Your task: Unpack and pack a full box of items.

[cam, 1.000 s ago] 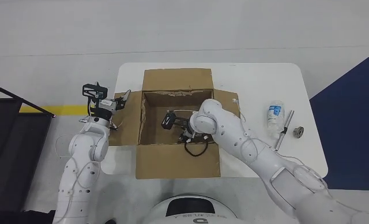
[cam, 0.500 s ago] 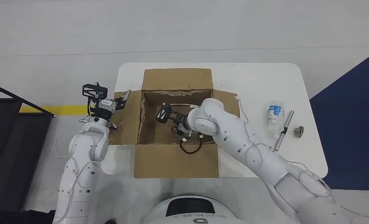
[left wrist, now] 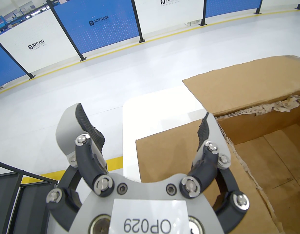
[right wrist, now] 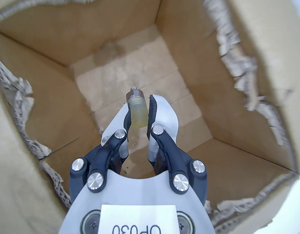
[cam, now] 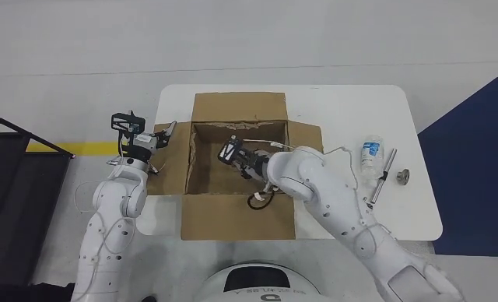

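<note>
Entry one: my right gripper (right wrist: 139, 102), its fingers clamped on a small pale-yellow cylinder (right wrist: 137, 115) with a metal cap, held inside the cardboard box (right wrist: 213, 49).
Entry two: my left gripper (left wrist: 142, 109), fingers spread wide apart and gripping nothing, poised at the box's left flap (left wrist: 169, 157).
Entry three: the white table (cam: 350, 107) that bore the box.
Entry four: past the box's right side lay a plastic bottle (cam: 371, 154), a metal rod (cam: 382, 177) and a small round metal piece (cam: 402, 177), near one another.
</note>
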